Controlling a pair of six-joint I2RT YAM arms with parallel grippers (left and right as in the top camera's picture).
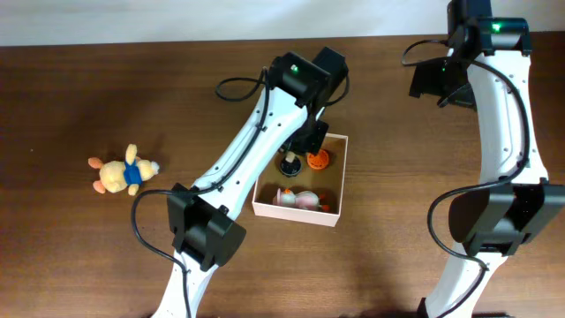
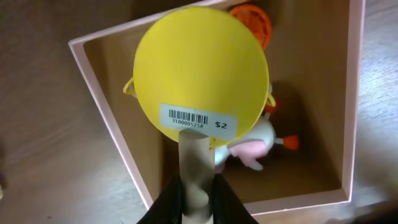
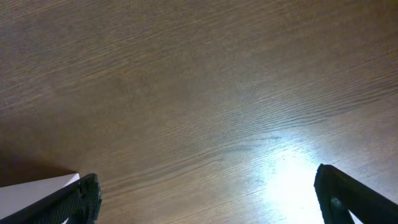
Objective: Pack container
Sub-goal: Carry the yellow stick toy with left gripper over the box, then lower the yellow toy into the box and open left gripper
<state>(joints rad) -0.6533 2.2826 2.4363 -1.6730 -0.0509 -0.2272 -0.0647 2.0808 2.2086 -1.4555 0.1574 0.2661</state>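
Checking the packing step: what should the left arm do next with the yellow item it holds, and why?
Probably lower slightly and open the left gripper: it clamps the stem of the yellow disc, which hangs over the container and its open inside, above a white-pink toy.

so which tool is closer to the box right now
Left. The left tool hangs right over the box, holding a yellow toy above its inside. The right tool is well off to the right side, open over the wooden table.
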